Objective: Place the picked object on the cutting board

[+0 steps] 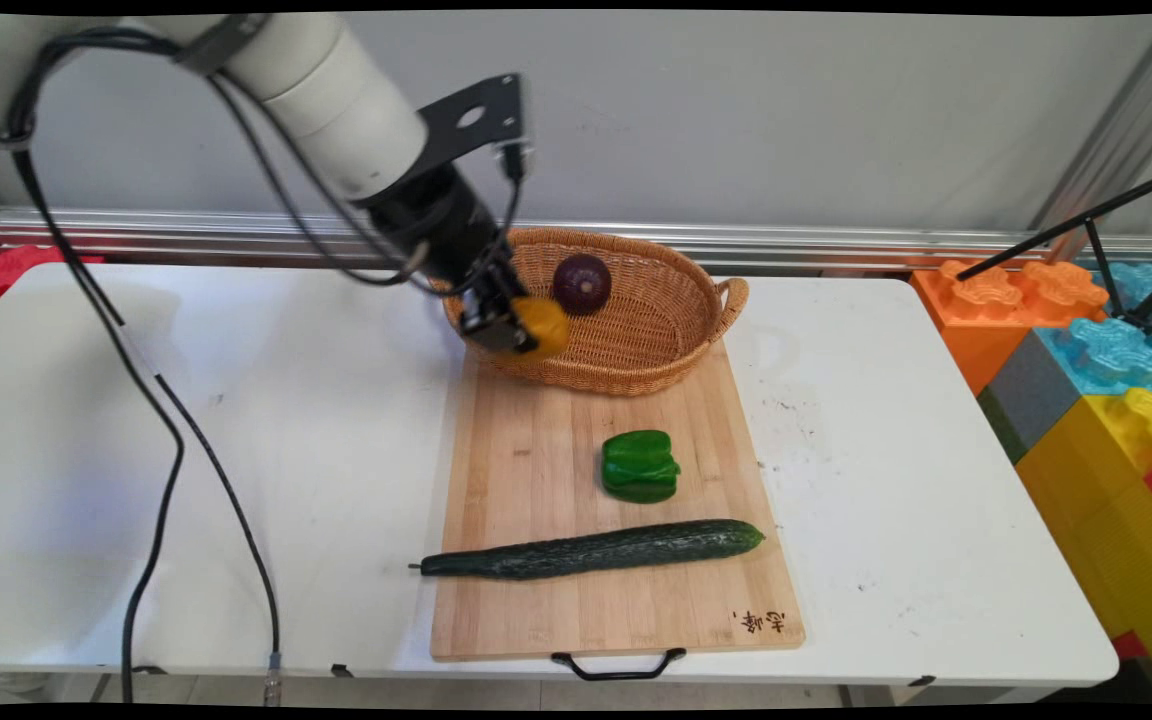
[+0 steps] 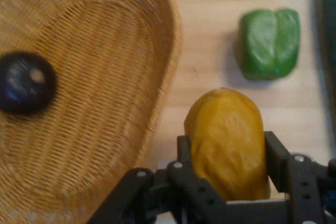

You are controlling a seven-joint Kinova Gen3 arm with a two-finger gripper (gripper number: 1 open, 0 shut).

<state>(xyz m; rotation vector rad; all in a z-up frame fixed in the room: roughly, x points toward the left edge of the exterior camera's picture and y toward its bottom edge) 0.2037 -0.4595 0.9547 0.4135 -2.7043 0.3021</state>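
Nearest the camera, a black handle (image 1: 618, 664) hangs off the front edge of the wooden cutting board (image 1: 526, 470), which lies on the white worktop (image 1: 236, 450). Along the board's near part a long dark cucumber (image 1: 591, 550) lies crosswise, its stem end reaching past the board's left edge. Behind it, near the board's middle, sits a green bell pepper (image 1: 641, 465).

My gripper (image 1: 511, 325) is clenched on a yellow-orange vegetable (image 1: 541, 325), which looks like a yellow pepper, one finger on each side of it as the hand view shows (image 2: 228, 142). I hold it in the air just at the near left rim of the wicker basket (image 1: 671, 340), which stands on the far end of the board. In the hand view the basket's rim lies immediately left of the held piece, with bare board below it, so the piece is outside the bowl and beside it. The basket's hollow lies to the gripper's right in the main view and a little farther back. Inside rests a dark purple onion (image 1: 581, 283), close to the held piece but apart from it.
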